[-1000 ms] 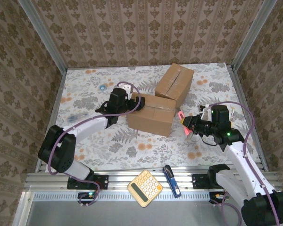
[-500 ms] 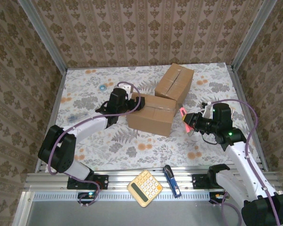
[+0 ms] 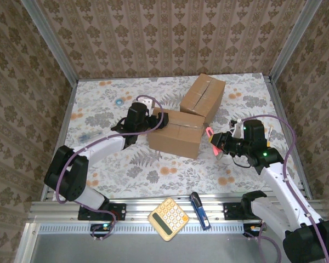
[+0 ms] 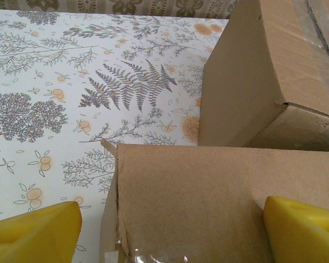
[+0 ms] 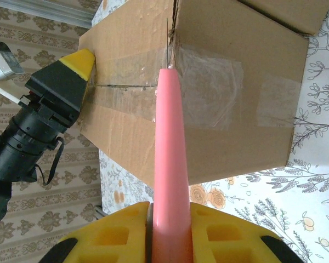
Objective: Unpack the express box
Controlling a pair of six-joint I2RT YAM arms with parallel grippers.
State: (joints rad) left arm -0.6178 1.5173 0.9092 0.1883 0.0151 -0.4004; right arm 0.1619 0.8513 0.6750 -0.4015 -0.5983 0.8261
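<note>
top external view: two brown cardboard boxes lie on the flowered tabletop. the express box sits near the middle, and a second box is just behind it toward the far right, their corners touching or very nearly so. the left gripper is at the express box's left end. from the left wrist camera its jaws stand wide apart, with the box's corner between them. a strip of tabletop shows between the cardboard and the yellow fingertip at the picture's lower left, so nothing is clamped.

the right gripper is just off the box's right end, its jaws closed on a slim pink tool. from the right wrist camera the tool points at the clear tape across the box's seam, its tip at the top edge of the end face. whether it touches the cardboard i cannot tell. a yellow calculator and a small blue tool lie on the metal rail between the arm bases.
</note>
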